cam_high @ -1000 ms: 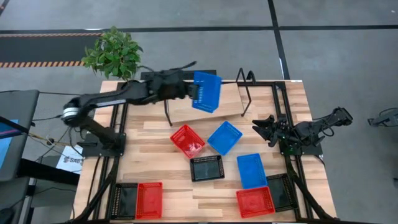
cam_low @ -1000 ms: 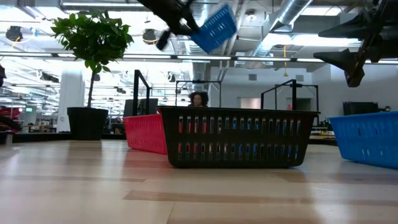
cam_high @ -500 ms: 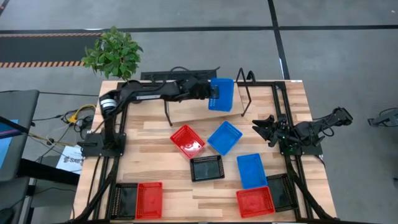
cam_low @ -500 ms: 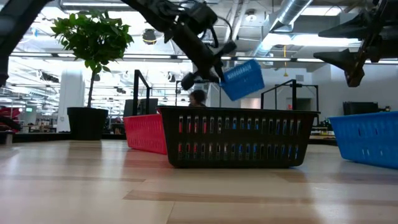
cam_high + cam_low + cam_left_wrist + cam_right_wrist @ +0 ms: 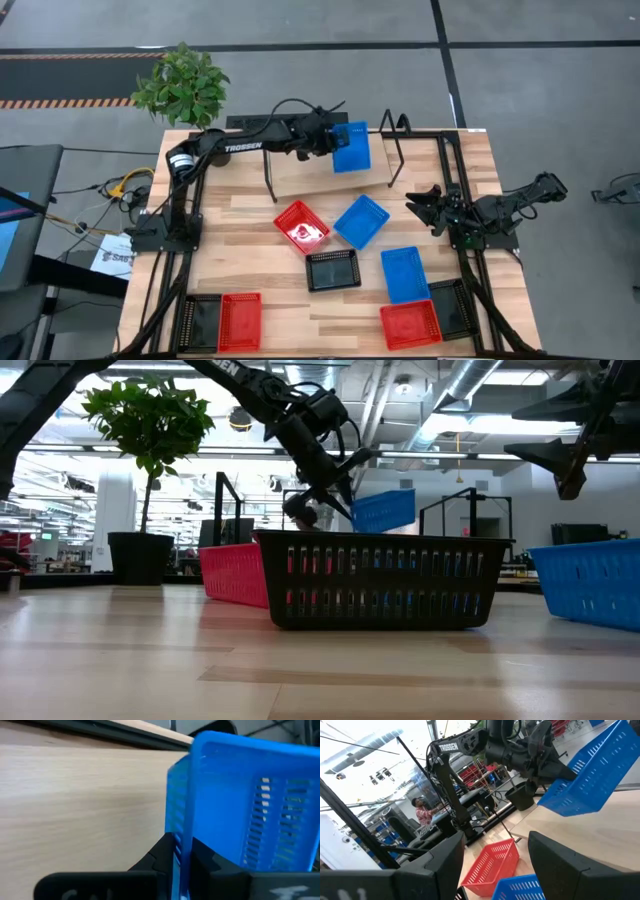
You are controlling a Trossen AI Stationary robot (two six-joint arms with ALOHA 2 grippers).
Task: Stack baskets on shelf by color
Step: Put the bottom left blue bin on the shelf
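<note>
My left gripper (image 5: 331,142) reaches over the shelf (image 5: 300,176) at the table's far side, shut on a blue basket (image 5: 351,148). The basket hangs slightly tilted over the shelf's right half (image 5: 385,510); whether it touches the board (image 5: 75,785) I cannot tell. My right gripper (image 5: 424,205) waits open at the table's right side, fingers (image 5: 440,862) spread with nothing between them. A red basket (image 5: 301,226), two blue ones (image 5: 361,221) (image 5: 405,274) and a black one (image 5: 332,270) sit on the table's middle. My left gripper pinches one side wall of the blue basket at its rim (image 5: 179,845), one finger inside the basket and one outside. The fingers come slanting down from the table's left. The basket sticks out past the fingers toward the right, open side up and slightly tilted.
A black basket (image 5: 200,322) and a red one (image 5: 240,321) sit side by side at the near left; another red (image 5: 409,324) and black (image 5: 452,308) pair sits at the near right. A potted plant (image 5: 183,85) stands beyond the far left corner. The shelf's left half is bare.
My left gripper has carried the blue basket toward the table's right edge and down to the shelf, rolling its wrist on the way. The basket has turned from a steep tilt to nearly level and hangs much lower than before.
</note>
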